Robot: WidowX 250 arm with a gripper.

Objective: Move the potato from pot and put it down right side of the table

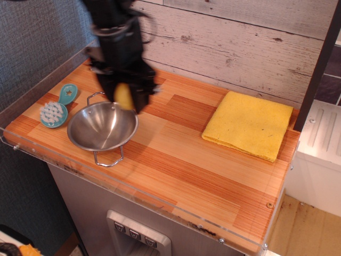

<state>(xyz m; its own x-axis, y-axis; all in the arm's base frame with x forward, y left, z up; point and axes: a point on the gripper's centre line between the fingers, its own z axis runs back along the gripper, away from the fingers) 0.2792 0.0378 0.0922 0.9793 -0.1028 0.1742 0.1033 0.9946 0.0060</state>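
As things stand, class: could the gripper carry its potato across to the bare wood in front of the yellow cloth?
Probably yes. The gripper holds the potato lifted clear of the pot, and nothing stands between.

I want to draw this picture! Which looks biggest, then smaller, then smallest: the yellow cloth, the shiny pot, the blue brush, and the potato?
1. Yellow cloth, biggest.
2. Pot, a bit smaller.
3. Teal brush, much smaller.
4. Potato, smallest, though the hand hides part of it and holds it up nearer the camera, so brush versus potato is close.
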